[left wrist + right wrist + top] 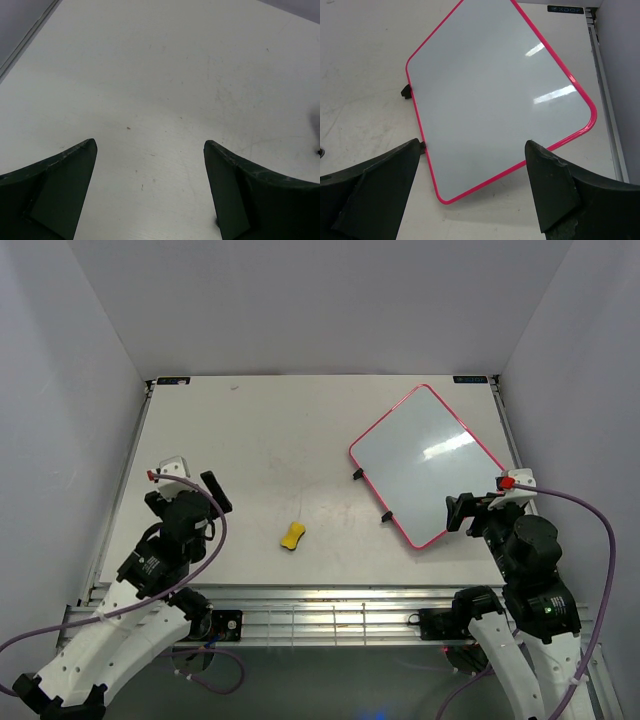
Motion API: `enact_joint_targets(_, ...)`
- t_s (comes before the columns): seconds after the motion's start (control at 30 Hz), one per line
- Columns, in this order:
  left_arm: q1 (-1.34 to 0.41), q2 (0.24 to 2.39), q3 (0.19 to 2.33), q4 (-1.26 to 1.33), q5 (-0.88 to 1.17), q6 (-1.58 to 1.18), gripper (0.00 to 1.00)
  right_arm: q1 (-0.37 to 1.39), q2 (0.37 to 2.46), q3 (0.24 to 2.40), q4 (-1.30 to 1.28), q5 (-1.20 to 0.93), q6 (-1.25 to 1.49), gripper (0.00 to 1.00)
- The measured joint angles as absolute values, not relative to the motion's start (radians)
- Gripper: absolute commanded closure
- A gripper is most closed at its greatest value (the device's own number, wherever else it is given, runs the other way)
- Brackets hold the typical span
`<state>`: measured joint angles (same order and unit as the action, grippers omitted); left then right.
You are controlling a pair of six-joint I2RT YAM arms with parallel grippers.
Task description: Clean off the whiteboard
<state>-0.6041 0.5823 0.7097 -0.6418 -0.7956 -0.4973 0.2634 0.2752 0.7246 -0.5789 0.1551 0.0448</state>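
Note:
The whiteboard (425, 465) lies flat at the right of the table, turned diagonally, with a pink-red frame and two black clips (357, 475) on its left edge. Its white face shows only light glare, no marks. In the right wrist view the whiteboard (495, 95) fills the middle. My right gripper (471, 141) is open and empty, high above the table; in the top view it (460, 512) is at the board's near right edge. My left gripper (150, 141) is open and empty over bare table, at the left (215, 490). A small yellow sponge (292, 536) lies between the arms.
The white table (250, 440) is enclosed by grey walls on three sides. A metal rail (320, 615) runs along the near edge between the arm bases. A table edge strip (607, 100) runs just right of the board.

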Motion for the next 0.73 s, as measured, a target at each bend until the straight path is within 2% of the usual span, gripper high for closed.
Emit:
enact_joint_targets(0.23, -0.603, 0.511, 0.680, -0.597, -0.785, -0.473, 0.02, 0.265, 0.268, 0.704, -0.576, 0.185, 0.045, 0.10)
enact_joint_targets(0.73, -0.566, 0.522, 0.678, -0.574, -0.756, -0.459, 0.02, 0.279, 0.267, 0.663, -0.556, 0.249, 0.044, 0.10)
